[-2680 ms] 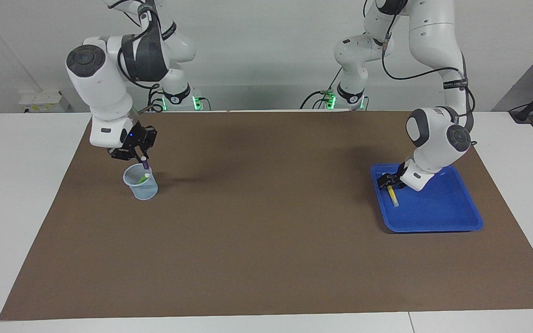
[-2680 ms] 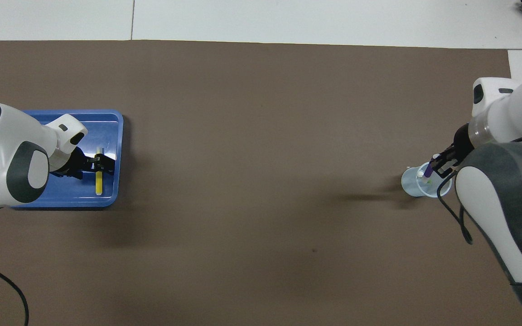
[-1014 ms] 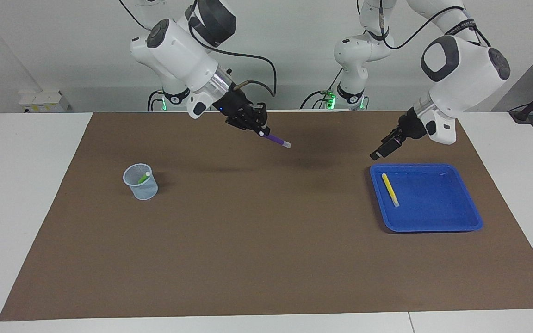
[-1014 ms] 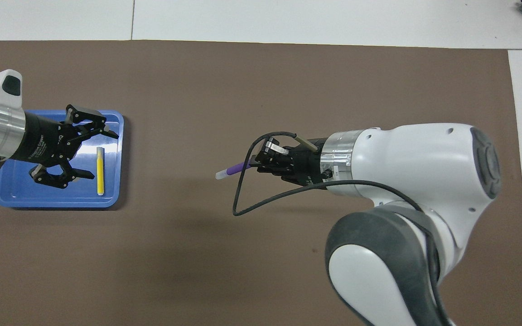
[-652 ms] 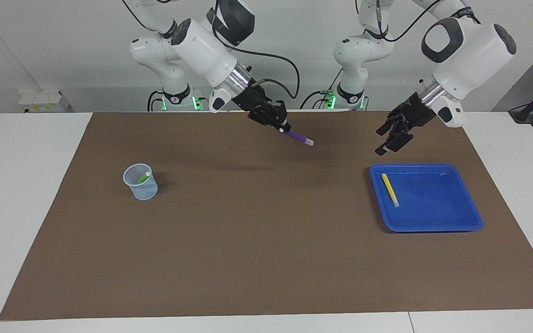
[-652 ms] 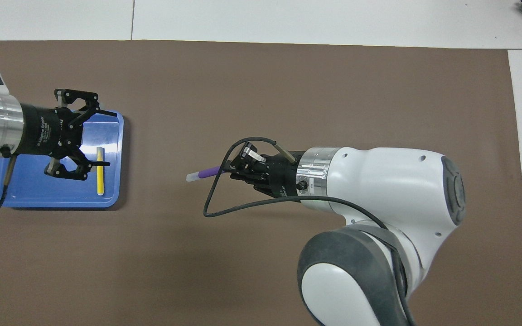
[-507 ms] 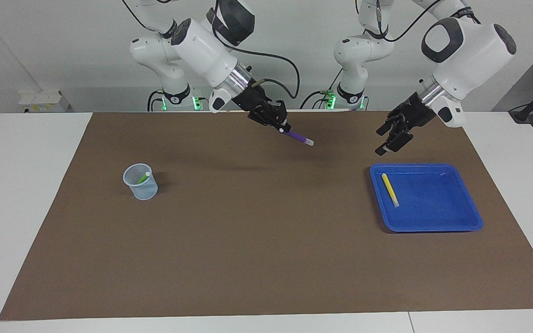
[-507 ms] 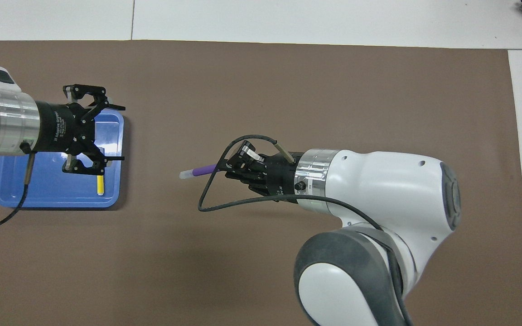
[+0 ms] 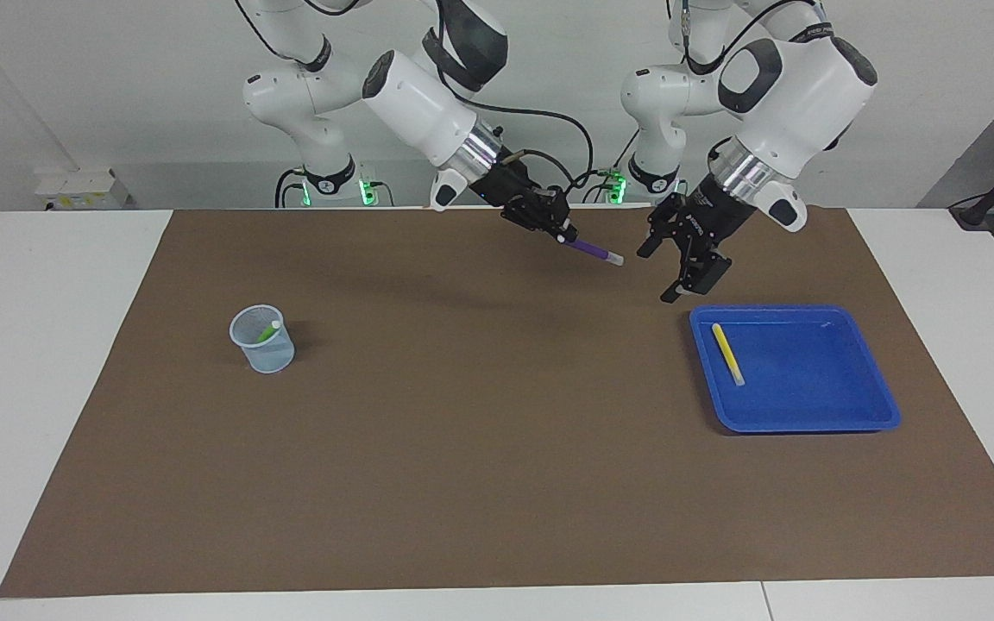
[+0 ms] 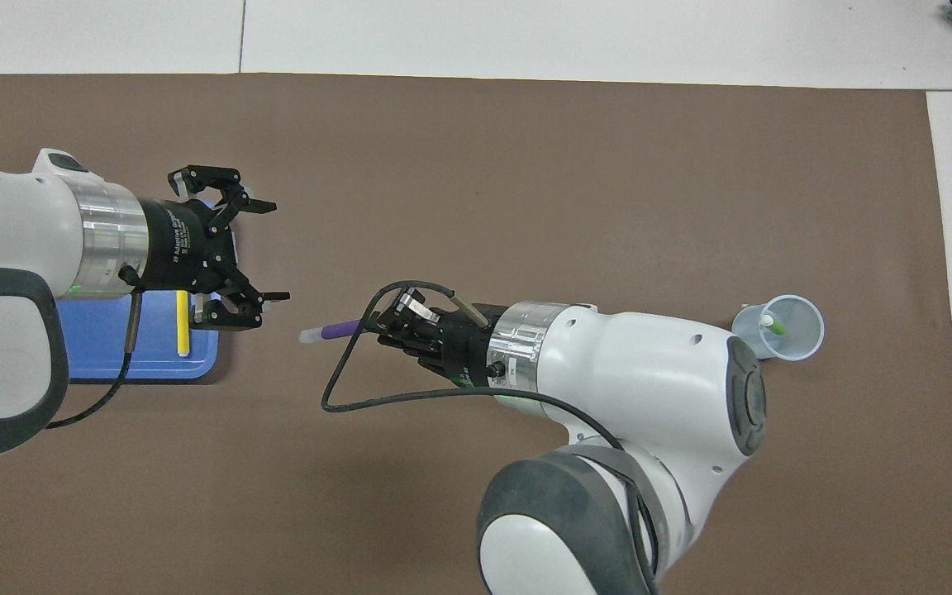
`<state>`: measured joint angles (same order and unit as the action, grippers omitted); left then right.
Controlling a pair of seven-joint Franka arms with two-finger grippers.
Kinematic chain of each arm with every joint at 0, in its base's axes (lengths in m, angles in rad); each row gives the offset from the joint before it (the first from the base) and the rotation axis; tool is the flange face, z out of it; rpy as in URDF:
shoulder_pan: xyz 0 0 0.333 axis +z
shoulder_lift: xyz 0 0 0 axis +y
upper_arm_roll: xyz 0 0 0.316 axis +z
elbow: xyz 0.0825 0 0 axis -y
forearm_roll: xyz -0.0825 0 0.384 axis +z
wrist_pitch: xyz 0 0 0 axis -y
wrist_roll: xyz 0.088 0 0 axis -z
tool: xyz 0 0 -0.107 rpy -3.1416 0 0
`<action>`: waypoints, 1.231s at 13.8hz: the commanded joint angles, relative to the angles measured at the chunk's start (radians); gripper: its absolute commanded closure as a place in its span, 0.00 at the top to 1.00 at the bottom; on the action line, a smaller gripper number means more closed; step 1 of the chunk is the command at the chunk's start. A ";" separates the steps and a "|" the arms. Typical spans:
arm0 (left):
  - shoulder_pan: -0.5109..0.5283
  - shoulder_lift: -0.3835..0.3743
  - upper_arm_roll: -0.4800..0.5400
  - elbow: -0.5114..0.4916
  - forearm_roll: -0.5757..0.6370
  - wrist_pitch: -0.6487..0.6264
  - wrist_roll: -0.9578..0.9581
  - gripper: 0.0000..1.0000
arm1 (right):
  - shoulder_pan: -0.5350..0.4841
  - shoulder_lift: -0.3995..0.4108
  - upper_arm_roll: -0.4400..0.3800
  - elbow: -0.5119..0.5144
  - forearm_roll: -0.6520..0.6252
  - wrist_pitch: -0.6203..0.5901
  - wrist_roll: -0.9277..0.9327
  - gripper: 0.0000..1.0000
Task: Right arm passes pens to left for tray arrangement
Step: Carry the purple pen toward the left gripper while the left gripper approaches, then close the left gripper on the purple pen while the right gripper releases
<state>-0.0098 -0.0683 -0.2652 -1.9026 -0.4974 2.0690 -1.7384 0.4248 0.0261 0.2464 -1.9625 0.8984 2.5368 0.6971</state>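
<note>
1. We hold the purple pen (image 9: 590, 251) in the right gripper (image 9: 559, 235), clenched on its dark end, pale tip toward the tray (image 9: 859, 405), in the air just short of it.
2. We judge that the left gripper (image 9: 676, 263), wide open and empty by the tray's corner, should close around the free middle, then the right releases.
3. The yellow pen (image 9: 728, 354) lies in the tray.
4. The green pen (image 9: 268, 331) stands in the cup (image 9: 264, 341), well apart from the tray.

Overhead: shallow blue plastic tray (image 10: 203, 351) mostly hidden under white left arm; slim yellow pen's (image 10: 183, 325) upper end covered by left end effector (image 10: 249, 252). Green pen (image 10: 774, 326) half sunk in pale plastic cup (image 10: 798, 330).
</note>
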 commanded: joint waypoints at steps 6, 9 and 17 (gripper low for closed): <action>-0.157 -0.133 0.012 -0.260 -0.018 0.232 -0.099 1.00 | 0.002 -0.003 -0.001 -0.004 0.030 0.011 0.002 0.00; -0.157 -0.136 0.012 -0.257 -0.017 0.221 -0.101 0.99 | 0.002 -0.003 -0.001 -0.004 0.030 0.010 0.002 0.00; -0.104 -0.200 0.044 -0.231 -0.017 0.112 -0.096 1.00 | -0.004 -0.003 -0.001 -0.004 0.030 0.008 -0.001 0.00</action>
<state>-0.1182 -0.2523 -0.2163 -2.1195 -0.4974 2.1964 -1.8276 0.4250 0.0261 0.2425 -1.9684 0.8985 2.5360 0.6971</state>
